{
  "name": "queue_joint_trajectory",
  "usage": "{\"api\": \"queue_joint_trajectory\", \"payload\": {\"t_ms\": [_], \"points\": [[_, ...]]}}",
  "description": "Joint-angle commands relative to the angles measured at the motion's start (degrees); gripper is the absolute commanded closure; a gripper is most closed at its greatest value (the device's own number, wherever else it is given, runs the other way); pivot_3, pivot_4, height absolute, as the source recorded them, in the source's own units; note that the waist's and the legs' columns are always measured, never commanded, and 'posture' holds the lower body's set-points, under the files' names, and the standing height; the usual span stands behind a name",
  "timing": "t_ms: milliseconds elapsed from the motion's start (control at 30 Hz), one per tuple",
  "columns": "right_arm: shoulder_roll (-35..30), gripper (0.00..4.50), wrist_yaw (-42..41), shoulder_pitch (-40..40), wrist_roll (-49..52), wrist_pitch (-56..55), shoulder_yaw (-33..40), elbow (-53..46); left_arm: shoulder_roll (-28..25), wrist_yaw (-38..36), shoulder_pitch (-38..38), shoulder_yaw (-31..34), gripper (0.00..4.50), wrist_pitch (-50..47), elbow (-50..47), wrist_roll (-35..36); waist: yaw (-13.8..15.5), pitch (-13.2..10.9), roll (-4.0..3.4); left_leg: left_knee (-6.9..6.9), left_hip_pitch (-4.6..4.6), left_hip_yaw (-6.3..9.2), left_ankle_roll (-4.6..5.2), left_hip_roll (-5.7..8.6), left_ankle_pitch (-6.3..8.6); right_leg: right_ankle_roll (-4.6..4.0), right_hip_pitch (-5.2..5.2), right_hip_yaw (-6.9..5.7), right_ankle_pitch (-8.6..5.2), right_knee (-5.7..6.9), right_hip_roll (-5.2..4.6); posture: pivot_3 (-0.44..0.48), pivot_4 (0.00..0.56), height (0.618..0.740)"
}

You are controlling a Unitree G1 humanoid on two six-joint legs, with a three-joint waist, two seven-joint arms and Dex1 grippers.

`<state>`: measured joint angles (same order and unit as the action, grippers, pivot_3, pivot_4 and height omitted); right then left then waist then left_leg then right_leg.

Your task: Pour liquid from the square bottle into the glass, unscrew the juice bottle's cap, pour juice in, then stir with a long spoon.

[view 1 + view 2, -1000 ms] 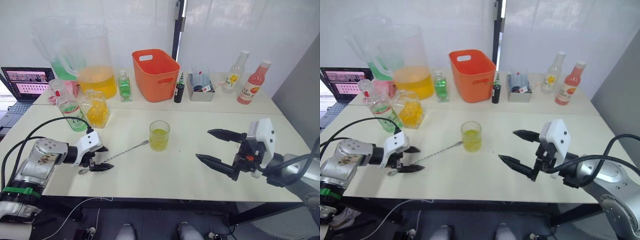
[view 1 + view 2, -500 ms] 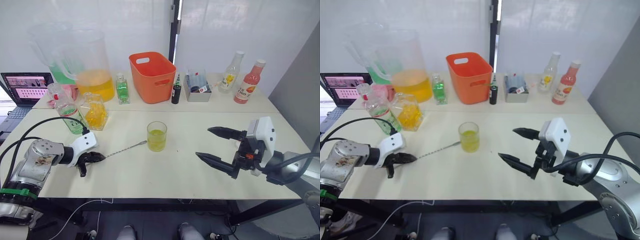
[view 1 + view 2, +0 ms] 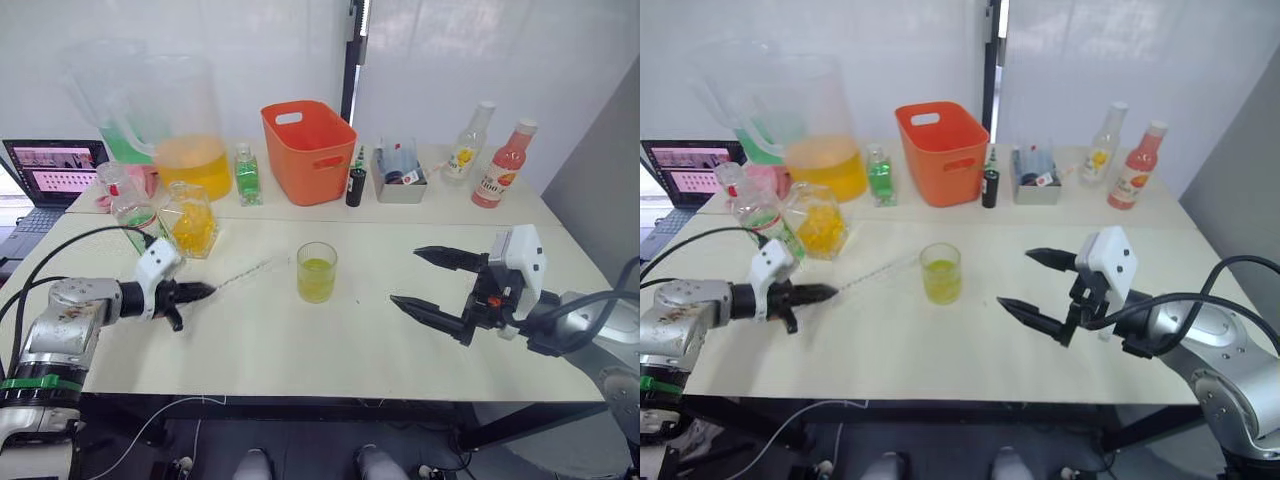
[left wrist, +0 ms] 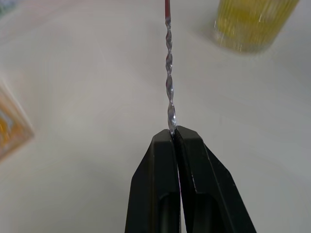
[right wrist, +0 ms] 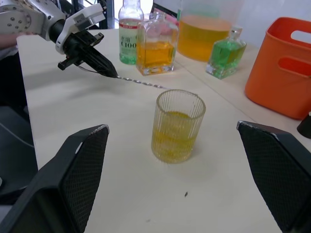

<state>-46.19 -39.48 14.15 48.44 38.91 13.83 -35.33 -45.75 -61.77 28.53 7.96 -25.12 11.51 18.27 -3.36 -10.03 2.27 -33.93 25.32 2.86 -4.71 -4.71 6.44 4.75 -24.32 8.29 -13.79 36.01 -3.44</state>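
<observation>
My left gripper [image 3: 205,291] is shut on the stem of the long spoon [image 3: 245,273], a thin twisted metal rod held just above the table and pointing toward the glass [image 3: 316,272]. In the left wrist view the fingertips [image 4: 165,141] pinch the stem of the spoon [image 4: 168,82]. The ribbed glass [image 5: 177,126] holds yellow liquid. The square bottle [image 3: 190,220] with orange liquid stands at the left, next to a green-labelled juice bottle [image 3: 135,215]. My right gripper [image 3: 405,275] hovers open, right of the glass, holding nothing.
An orange basket [image 3: 310,150], a big pitcher of orange liquid [image 3: 190,135], a small green bottle [image 3: 248,175], a dark little bottle [image 3: 356,185] and a grey box [image 3: 400,182] line the back. Two tall bottles [image 3: 505,165] stand back right. A laptop [image 3: 50,170] sits far left.
My left gripper has shut on the spoon's stem and raised it off the table, moving a little back. The right gripper has barely moved.
</observation>
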Motion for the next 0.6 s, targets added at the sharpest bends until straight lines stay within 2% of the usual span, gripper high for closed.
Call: {"api": "queue_joint_trajectory", "payload": {"t_ms": [33,200,333,467,600], "points": [[0.86,0.0,3.5,3.55,2.84,1.8,2.67,2.07,1.55,4.25,3.46,3.62,4.49,0.57,-4.12,2.67,0.02,-0.01,0.02,0.0,0.0,0.01,0.01,0.01,0.0,0.01,-0.01,0.0,0.0,0.0,0.0,0.0,0.15,0.74],[2.6,0.0,8.51,7.64,6.03,4.14,3.95,3.38,4.79,7.06,7.8,4.91,4.49,-1.03,-8.53,6.76,0.01,-0.01,0.02,0.02,0.0,0.01,0.03,0.01,-0.02,0.02,0.0,0.0,0.01,0.01,0.02,0.0,0.15,0.74],[5.92,0.0,17.95,12.05,9.11,8.3,3.18,3.15,7.31,8.24,9.51,4.19,4.49,-3.28,-13.07,10.13,-0.14,-0.01,0.02,0.02,0.0,0.02,0.04,0.01,-0.03,0.04,0.01,0.01,0.01,0.02,0.03,0.0,0.15,0.74],[11.32,0.0,33.28,17.38,21.92,14.66,2.86,4.1,9.67,9.74,9.54,2.22,4.49,-5.55,-18.59,12.31,-0.46,-0.01,0.02,0.02,-0.01,0.05,0.05,0.01,-0.03,0.04,0.01,0.01,0.01,0.07,0.05,0.0,0.15,0.74],[17.93,0.0,45.98,21.71,36.94,13.85,1.24,9.46,11.57,11.4,9.34,0.14,4.49,-7.37,-22.76,13.34,-0.66,-0.01,0.02,0.02,-0.01,0.09,0.09,0.01,-0.06,0.03,0.04,0.02,0.02,0.07,0.07,0.0,0.15,0.74]]}}
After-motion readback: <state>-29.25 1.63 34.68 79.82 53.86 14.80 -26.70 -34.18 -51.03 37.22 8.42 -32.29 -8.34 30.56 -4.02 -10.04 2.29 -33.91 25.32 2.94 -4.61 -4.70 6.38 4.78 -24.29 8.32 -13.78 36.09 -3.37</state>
